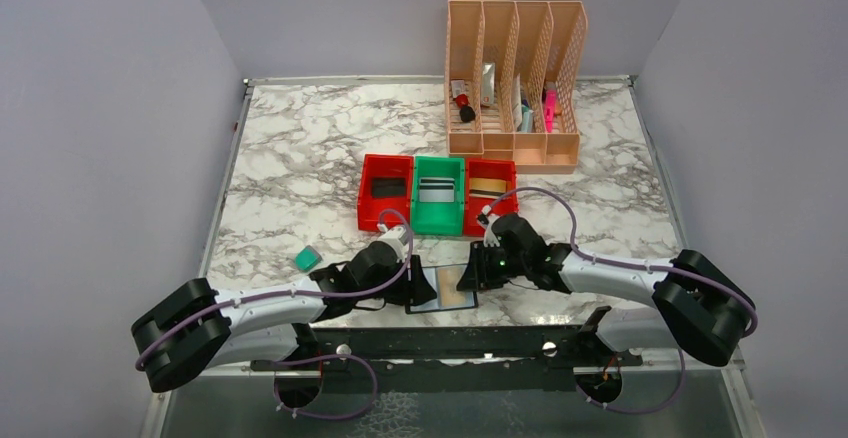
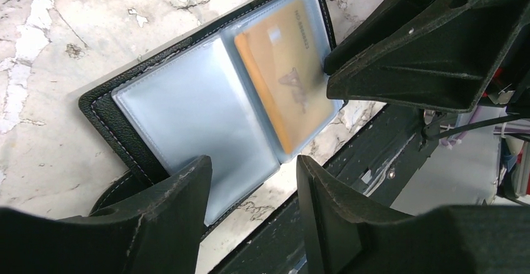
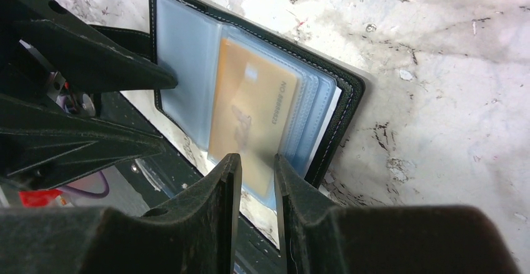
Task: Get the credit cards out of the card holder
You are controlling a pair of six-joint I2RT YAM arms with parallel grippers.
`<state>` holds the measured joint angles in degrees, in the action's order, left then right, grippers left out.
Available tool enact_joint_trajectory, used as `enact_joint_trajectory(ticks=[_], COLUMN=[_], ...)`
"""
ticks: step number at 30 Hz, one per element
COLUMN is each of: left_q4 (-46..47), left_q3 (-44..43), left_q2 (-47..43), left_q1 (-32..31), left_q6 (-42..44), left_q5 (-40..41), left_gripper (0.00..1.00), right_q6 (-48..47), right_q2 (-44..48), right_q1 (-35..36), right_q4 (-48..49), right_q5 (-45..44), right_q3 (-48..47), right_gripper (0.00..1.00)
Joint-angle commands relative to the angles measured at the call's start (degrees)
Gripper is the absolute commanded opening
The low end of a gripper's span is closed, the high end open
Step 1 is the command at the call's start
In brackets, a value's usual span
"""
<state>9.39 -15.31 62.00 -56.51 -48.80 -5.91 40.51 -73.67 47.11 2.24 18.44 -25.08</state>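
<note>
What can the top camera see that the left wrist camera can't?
Only the top camera shows the green bin, the peach rack at the back and a small teal block. Only the left wrist camera shows close-up details: the number printed on the orange card and the empty-looking clear sleeve beside it. Both show the open card holder with the card inside, and the left gripper.

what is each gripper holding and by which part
Right gripper straddles the near edge of the sleeve with the orange card in the card holder; a firm pinch cannot be told. Left gripper is open, holding nothing.
</note>
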Motion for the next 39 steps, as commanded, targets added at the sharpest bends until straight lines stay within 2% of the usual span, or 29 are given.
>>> enact_joint_trajectory(ticks=[1, 8, 20, 22, 26, 30, 34, 39], left_q4=[-1.6, -1.5, -0.5, -0.5, -0.5, -0.7, -2.2, -5.0], left_q3=[-0.1, 0.2, 1.4, 1.5, 1.9, 2.0, 1.7, 1.3], left_q2=[1.2, 1.2, 0.3, 0.1, -0.7, -1.8, -2.7, -3.6], left_q1=[-0.7, -0.9, -1.1, -1.1, -1.1, -1.1, -1.1, -1.1], left_q6=[0.6, 0.3, -0.3, -0.4, -0.6, -0.6, -0.3, 0.0], left_q5=[1.9, 2.4, 2.8, 2.8, 2.8, 2.9, 3.5, 4.4], left_gripper=[0.56, 0.52, 0.47, 0.46, 0.46, 0.46, 0.52, 0.52], right_q6=[-0.1, 0.1, 4.3, 4.1, 3.5, 2.7, 2.2, 2.5], right_q2=[0.0, -2.2, -0.4, -0.6, 0.8, 2.8, 1.8, -0.6], right_q1=[0.5, 0.6, 0.7, 0.7, 0.7, 0.7, 0.7, 0.7], right_q4=[-4.0, -0.5, 8.2, 8.1, 1.1, -2.8, -2.6, 0.3], right_q5=[-4.5, -0.5, 7.9, 7.5, -0.3, -4.2, -3.5, -2.8], right_q3=[-1.3, -1.0, -0.6, -1.0, -1.7, -1.6, -1.3, -0.7], right_gripper=[0.31, 0.31, 0.29, 0.29, 0.29, 0.3, 0.31, 0.31])
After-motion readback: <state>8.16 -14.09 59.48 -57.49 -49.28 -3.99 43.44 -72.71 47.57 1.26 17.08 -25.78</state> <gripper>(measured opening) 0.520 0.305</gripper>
